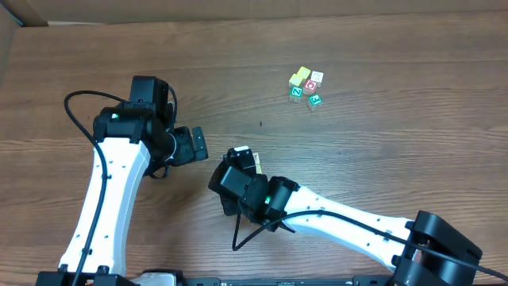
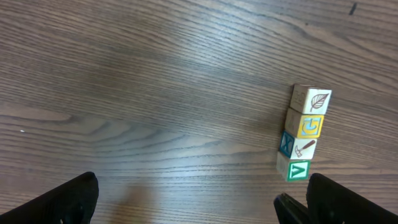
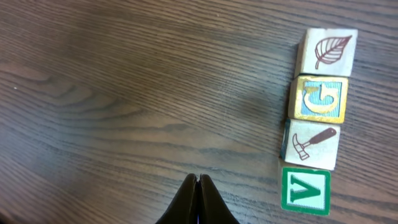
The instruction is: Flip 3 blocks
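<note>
The small wooden alphabet blocks [image 1: 296, 93] are seen clustered upper right of centre, well apart from the released left tool [image 1: 198, 145], and in a row close by the clenched, empty right tool [image 1: 244, 152].

Brown-on-white leaf block [image 3: 326, 53], yellow-and-blue letter block [image 3: 319, 98], white hammer block [image 3: 311, 144], green V block [image 3: 305, 191]

Small wooden blocks [image 3: 320, 99] close together, faces: leaf, G, hammer, green V
</note>
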Action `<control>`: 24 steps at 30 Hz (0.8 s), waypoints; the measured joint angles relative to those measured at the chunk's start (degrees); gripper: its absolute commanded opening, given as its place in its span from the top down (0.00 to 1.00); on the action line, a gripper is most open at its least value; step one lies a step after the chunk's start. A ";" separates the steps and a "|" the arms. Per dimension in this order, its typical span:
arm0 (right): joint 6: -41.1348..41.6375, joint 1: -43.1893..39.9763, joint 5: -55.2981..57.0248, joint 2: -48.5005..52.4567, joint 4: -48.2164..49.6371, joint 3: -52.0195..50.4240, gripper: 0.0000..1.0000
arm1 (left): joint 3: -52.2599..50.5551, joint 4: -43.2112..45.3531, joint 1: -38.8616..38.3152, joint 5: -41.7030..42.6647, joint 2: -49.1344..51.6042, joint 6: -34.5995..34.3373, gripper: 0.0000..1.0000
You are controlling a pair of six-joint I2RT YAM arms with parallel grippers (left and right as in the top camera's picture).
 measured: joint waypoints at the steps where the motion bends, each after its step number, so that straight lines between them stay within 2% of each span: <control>1: 0.15 0.04 0.33 0.15 0.15 -0.15 0.96 | 0.00 0.20 0.00 0.00 0.28 -0.02 0.01; 9: 0.55 0.09 2.10 4.26 0.17 -0.72 0.96 | 0.00 0.81 0.00 -0.24 0.59 0.00 0.00; 24: 1.84 0.09 2.19 4.28 -1.29 -0.85 0.96 | 0.00 0.81 0.00 -0.24 0.59 0.00 0.00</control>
